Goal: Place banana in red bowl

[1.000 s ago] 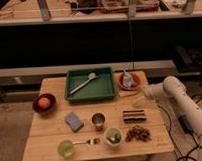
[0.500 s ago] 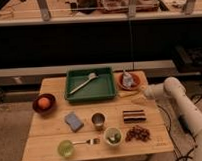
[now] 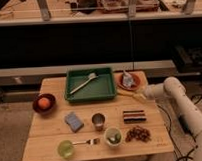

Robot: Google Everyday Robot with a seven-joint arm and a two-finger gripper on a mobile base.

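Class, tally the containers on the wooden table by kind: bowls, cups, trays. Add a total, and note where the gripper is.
Bowls: 2 (red bowl, maroon bowl)
Cups: 3 (metal cup, green cup, pale cup)
Trays: 1 (green tray)
Total: 6
Gripper: shut on the banana, just right of the tray, near the red bowl.

Dim, warm lighting; soft, murky shadows.

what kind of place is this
Probably a robotics lab: a robot arm at a wooden table of props, cluttered shelving behind. Its gripper is at the banana by the red bowl.
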